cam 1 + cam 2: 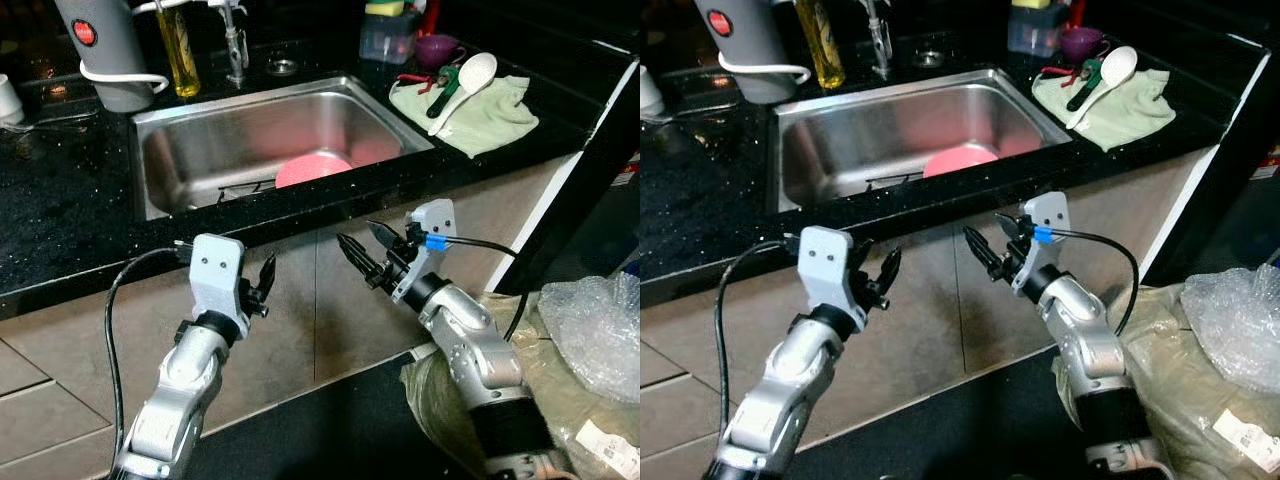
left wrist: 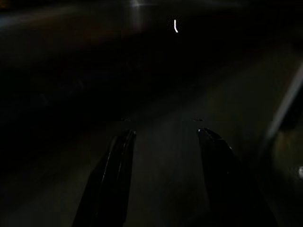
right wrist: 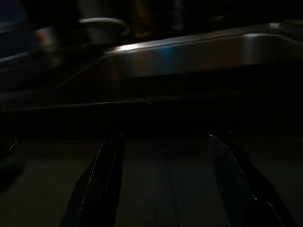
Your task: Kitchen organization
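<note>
In the sink (image 1: pixel 200 150), toward its near right corner, a pink plate (image 1: pixel 312 168) is seen lying nearly flat on the steel bottom; this is taken to be the thing most in need of tidying. It is judged to be light, stiff plastic or melamine, possibly wet and therefore slippery, and best pinched at the rim, where one finger can be slipped beneath the edge. A dark wire rack (image 1: pixel 245 187) can be made out just left of it.

Outward from the sink, a black counter (image 1: pixel 60 210) is spread. At the far right a green cloth (image 1: pixel 490 115) is laid, with a white spoon (image 1: pixel 470 80) and a green-handled tool (image 1: pixel 443 92) resting on it; these are judged light and easily lifted by their handles. Beyond them a clear tub (image 1: pixel 388 38) and a purple cup (image 1: pixel 440 48) are set. At the far left a grey kettle (image 1: pixel 105 50) and a yellow bottle (image 1: pixel 180 50) stand beside the tap (image 1: pixel 235 40).

Below the counter edge, in front of the cabinet doors (image 1: pixel 330 300), both arms are raised. The left gripper (image 1: pixel 266 280) is held with its fingers apart and empty. The right gripper (image 1: pixel 362 248) is likewise spread and empty, pointed toward the counter edge. Crumpled plastic (image 1: pixel 595 325) is seen at the near right.
</note>
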Tool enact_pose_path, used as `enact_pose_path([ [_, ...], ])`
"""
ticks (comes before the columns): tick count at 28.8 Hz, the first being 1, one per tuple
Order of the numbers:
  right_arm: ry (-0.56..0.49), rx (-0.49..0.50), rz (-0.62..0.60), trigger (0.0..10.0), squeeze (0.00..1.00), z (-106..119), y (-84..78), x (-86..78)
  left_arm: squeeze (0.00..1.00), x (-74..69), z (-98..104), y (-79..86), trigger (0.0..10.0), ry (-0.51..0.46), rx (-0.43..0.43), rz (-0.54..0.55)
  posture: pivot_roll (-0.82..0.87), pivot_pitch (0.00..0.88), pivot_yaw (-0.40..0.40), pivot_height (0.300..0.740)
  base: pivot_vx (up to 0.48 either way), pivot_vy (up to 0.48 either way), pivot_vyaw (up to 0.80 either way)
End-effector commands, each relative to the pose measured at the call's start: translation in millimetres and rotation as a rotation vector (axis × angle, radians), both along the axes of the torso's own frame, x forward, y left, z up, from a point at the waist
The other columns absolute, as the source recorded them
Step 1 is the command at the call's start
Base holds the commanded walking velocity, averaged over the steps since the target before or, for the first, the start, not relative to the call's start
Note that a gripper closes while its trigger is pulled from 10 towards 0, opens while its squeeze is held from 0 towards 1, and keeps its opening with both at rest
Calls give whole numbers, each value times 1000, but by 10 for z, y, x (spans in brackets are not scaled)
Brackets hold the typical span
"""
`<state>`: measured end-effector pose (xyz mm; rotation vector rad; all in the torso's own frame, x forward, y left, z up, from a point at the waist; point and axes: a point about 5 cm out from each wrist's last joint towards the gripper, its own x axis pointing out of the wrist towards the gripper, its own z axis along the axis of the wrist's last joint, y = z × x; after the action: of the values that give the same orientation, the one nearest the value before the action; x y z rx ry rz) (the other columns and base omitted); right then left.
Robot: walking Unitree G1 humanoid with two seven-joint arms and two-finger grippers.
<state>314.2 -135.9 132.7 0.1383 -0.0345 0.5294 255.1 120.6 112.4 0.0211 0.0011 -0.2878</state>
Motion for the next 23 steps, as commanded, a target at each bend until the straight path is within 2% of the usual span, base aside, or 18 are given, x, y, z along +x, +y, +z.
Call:
enact_pose_path([
  [1,26,-3,-28,10000,0,-105,-12,-18,0,-25,-85,48,10000,18,37,11,-1,0,24,740,0,0,0],
  [4,48,17,-36,10000,0,-192,6,-55,0,-58,-158,65,10000,29,44,22,0,0,23,740,0,0,0],
  [6,78,45,-11,10000,0,-308,69,-144,0,-101,-230,88,10000,46,24,44,0,0,24,740,0,0,0],
  [9,68,108,33,10000,0,-292,96,-181,0,-107,-244,137,10000,51,-20,75,-7,0,33,740,0,0,0],
  [12,70,87,69,10000,0,-320,119,-202,0,-108,-262,186,10000,56,-50,111,-7,0,35,740,0,0,0],
  [15,72,82,71,10000,0,-336,128,-204,0,-126,-261,207,10000,49,-40,133,-7,0,38,740,0,0,800],
  [20,72,73,83,10000,0,-352,124,-235,0,-347,-350,258,10000,125,-107,171,8,0,37,740,0,0,800],
  [23,76,68,109,10000,0,-362,125,-256,0,-413,-376,274,10000,134,-98,163,21,0,31,740,0,0,800],
])
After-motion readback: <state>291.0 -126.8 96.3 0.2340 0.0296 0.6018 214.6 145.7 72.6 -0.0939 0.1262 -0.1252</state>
